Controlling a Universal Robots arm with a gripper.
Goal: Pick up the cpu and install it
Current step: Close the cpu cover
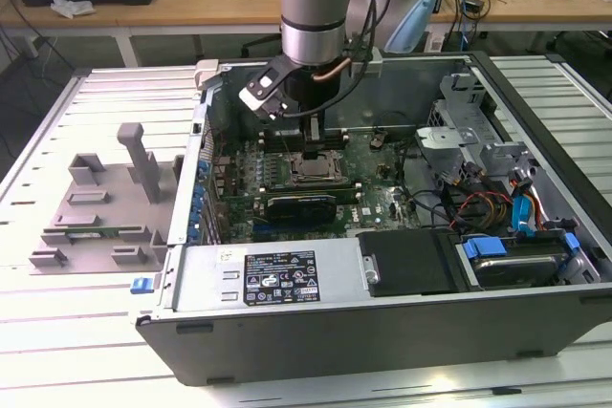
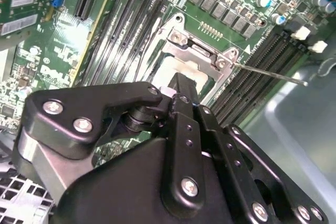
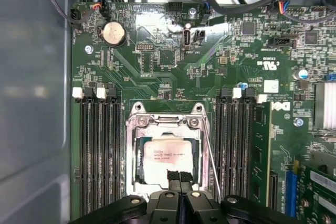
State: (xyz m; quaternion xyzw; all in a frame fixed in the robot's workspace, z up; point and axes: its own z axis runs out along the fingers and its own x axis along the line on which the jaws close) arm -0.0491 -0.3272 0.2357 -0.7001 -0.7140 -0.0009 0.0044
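The cpu (image 3: 167, 154), a silvery square chip, lies flat inside the metal-framed socket (image 3: 166, 121) of the green motherboard (image 3: 173, 61). My gripper (image 3: 178, 176) hangs straight over it, its two black fingertips (image 3: 172, 174) pressed together at the chip's near edge with nothing visible between them. In the second wrist view the fingertips (image 2: 178, 85) stand just over the pale cpu (image 2: 170, 66) and the socket frame (image 2: 202, 51). In the exterior view my gripper (image 1: 308, 140) is lowered into the open computer case (image 1: 287, 332), right above the socket (image 1: 314, 171).
Black memory slots (image 3: 100, 150) flank the socket on both sides, and a thin metal lever (image 3: 211, 156) stands beside it. A graphics card (image 1: 301, 205), power supply (image 1: 277, 279), drive bay (image 1: 516, 265) and cables (image 1: 478, 207) crowd the case. A grey fixture (image 1: 100, 203) sits on the exterior view's left.
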